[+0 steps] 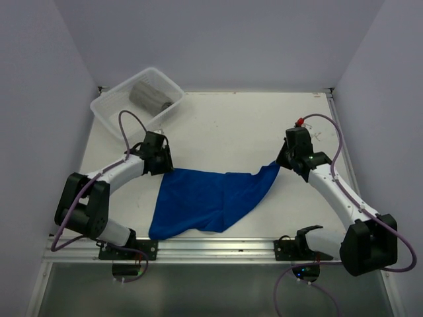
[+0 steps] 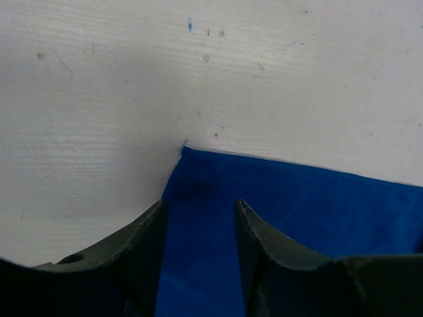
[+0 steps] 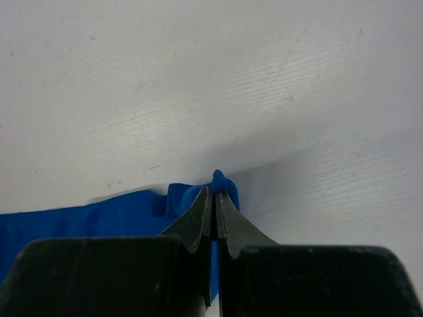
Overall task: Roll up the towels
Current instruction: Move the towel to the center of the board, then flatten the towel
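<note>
Left gripper (image 2: pixel 198 208): jaws parted, straddling the blue towel (image 1: pixel 205 198) at its far-left corner, not clamped. Grey towel (image 1: pixel 149 96): in the basket (image 1: pixel 106 111), far left. Blue towel: spread on the table (image 1: pixel 231 125), long axis left-to-right. Right gripper (image 3: pixel 215 193): clenched on its far-right corner.

blue towel (image 1: pixel 205 201) spread rumpled on table (image 1: pixel 225 125). right tool (image 1: pixel 283 162) has its right corner, cloth drawn up there. left tool (image 1: pixel 160 165) over the far-left corner. grey towel (image 1: pixel 149 96) bundled in basket (image 1: pixel 109 109), far left.
</note>
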